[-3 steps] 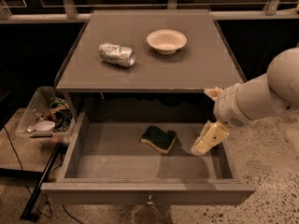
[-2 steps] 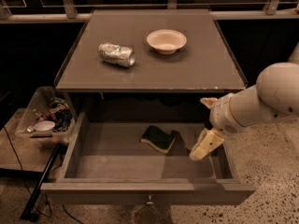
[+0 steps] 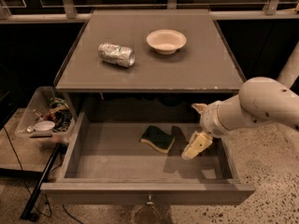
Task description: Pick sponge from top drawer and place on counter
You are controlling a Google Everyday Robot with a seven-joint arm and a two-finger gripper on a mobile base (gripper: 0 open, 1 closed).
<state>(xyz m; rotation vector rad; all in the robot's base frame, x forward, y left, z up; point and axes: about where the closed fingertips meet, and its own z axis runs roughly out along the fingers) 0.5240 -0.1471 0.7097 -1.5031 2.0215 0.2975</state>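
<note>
While the gripper (image 3: 191, 130) hangs spread apart over the top drawer (image 3: 74, 143), the green-over-yellow sponge (image 3: 157, 138) lies just beside it.

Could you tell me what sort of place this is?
Likely a lab test station: a lone cabinet on speckled floor, a clutter bin beside it, the gripper over the open top drawer beside the sponge.

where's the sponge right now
In the camera view the sponge lies in the open top drawer, centre-right, with the gripper just right of it in the picture.
</note>
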